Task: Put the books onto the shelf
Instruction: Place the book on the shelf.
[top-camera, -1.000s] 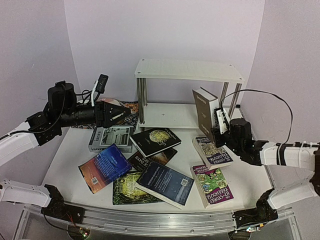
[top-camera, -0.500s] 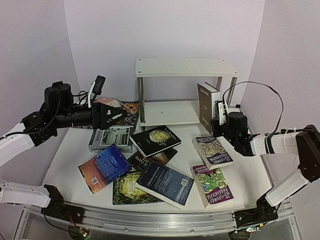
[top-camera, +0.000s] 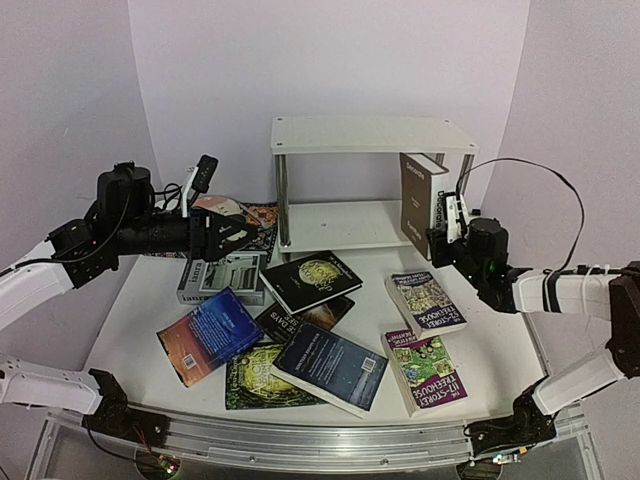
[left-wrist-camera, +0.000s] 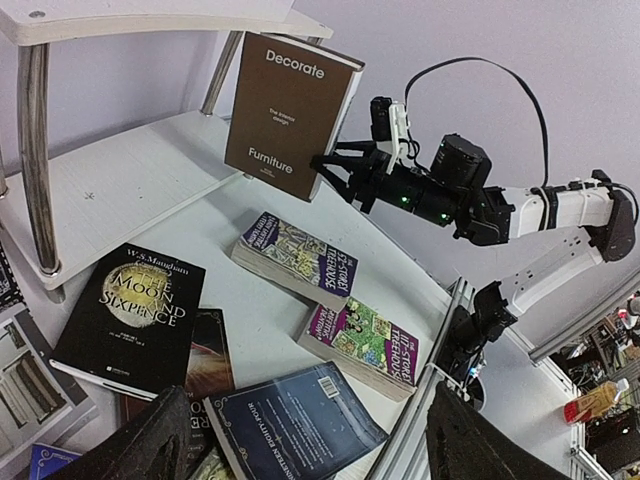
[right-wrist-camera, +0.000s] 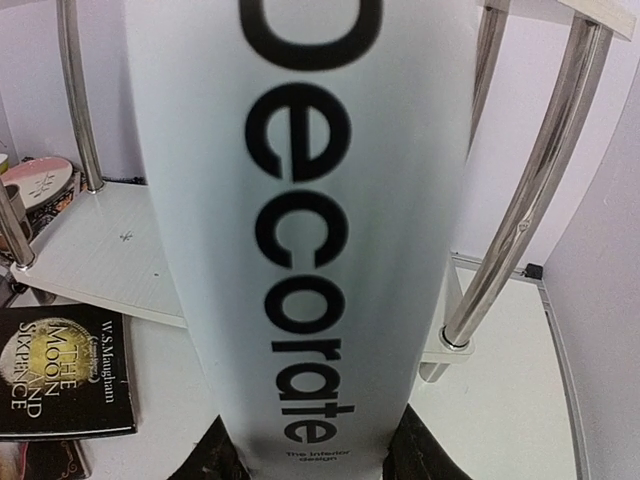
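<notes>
My right gripper (top-camera: 441, 236) is shut on the thick white-brown book "Decorate" (top-camera: 421, 200), gripping its lower spine (right-wrist-camera: 320, 200). The book stands upright in the air at the right front corner of the white shelf (top-camera: 370, 135), beside its lower tier (left-wrist-camera: 120, 185). On the table lie the black book (top-camera: 310, 280), a grey one (top-camera: 222, 275), an orange-blue one (top-camera: 210, 333), a dark blue one (left-wrist-camera: 295, 430), a green one (top-camera: 250, 380) and two purple Treehouse paperbacks (top-camera: 425, 300) (top-camera: 425, 368). My left gripper (top-camera: 235, 232) hangs open over the back left, holding nothing.
A patterned mat with dishes (top-camera: 255, 215) lies at the back left beside the shelf. Chrome legs (right-wrist-camera: 530, 190) stand close to the right of the held book. Walls close in behind and on both sides. A metal rail (top-camera: 300, 440) runs along the near table edge.
The right gripper has lifted the white-brown book and brought it more upright, closer under the shelf's top tier. The left arm has shifted only slightly.
</notes>
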